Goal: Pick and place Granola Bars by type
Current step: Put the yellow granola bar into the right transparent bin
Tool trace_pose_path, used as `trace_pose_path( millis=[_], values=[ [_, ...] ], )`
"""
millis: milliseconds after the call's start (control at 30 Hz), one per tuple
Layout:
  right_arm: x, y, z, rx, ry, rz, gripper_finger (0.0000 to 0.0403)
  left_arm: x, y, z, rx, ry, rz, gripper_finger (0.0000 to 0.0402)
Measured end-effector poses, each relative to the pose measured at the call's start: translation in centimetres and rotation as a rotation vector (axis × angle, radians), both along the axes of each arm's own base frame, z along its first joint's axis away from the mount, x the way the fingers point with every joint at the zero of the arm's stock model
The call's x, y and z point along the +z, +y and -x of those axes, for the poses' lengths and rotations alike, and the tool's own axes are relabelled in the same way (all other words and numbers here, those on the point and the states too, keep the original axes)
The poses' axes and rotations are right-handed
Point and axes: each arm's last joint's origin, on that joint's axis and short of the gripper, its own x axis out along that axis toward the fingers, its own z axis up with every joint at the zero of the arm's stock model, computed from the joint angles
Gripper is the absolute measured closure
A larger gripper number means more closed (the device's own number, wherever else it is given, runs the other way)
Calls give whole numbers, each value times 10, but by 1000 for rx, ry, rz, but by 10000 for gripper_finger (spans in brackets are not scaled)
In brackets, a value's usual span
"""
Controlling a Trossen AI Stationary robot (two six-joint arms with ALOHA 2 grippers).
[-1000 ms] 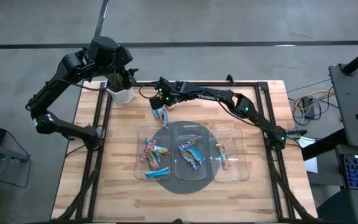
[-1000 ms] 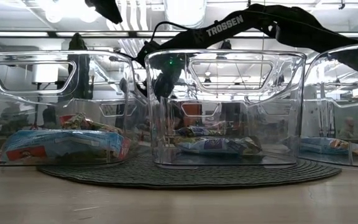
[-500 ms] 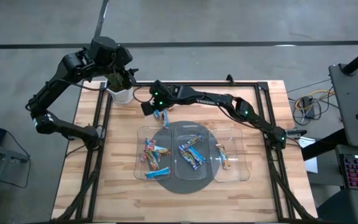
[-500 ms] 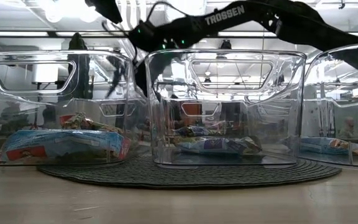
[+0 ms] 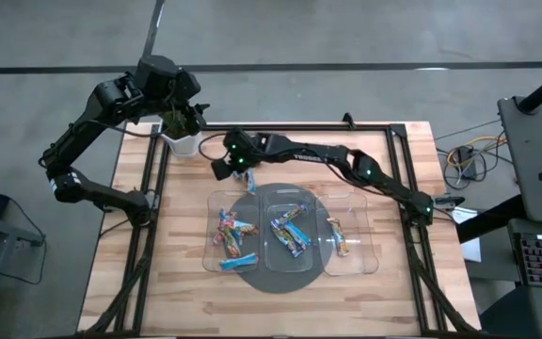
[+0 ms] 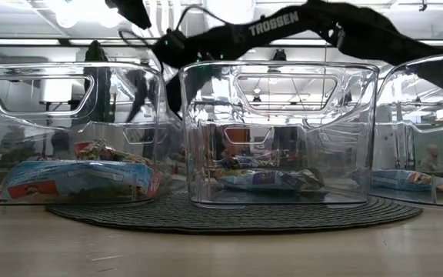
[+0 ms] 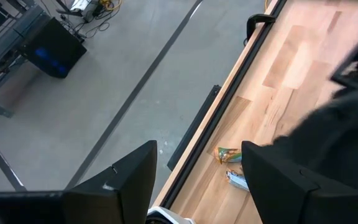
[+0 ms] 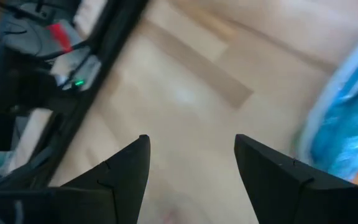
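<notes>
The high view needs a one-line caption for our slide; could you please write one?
Right gripper reaches beside a blue granola bar behind three clear trays of sorted bars; left gripper waits over a white cup.

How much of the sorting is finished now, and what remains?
Done: mostly multicoloured bars lie in the left tray, blue bars in the middle tray, tan bars in the right tray. In hand: nothing; the right gripper hangs open near loose bars beyond the trays. Those remain to be sorted. The left gripper waits, open, at the table's far left corner.
</notes>
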Motion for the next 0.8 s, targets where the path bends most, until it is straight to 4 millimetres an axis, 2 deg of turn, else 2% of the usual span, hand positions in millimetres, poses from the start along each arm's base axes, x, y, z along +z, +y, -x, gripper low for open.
trace_pose_path(
  millis=[100, 167, 500, 667, 800],
  values=[
    [-14, -12, 1, -18, 29, -11, 179, 0, 0, 0, 0, 0, 0, 186],
    [-17, -16, 2, -21, 34, -15, 179, 0, 0, 0, 0, 0, 0, 186],
    [2, -36, 16, -52, 44, -13, 179, 0, 0, 0, 0, 0, 1, 186],
    [3, -43, 28, -60, 137, 1, 179, 0, 0, 0, 1, -2, 2, 186],
    [2, -43, 30, -74, 164, 15, 179, 0, 0, 0, 2, -2, 2, 186]
  ],
)
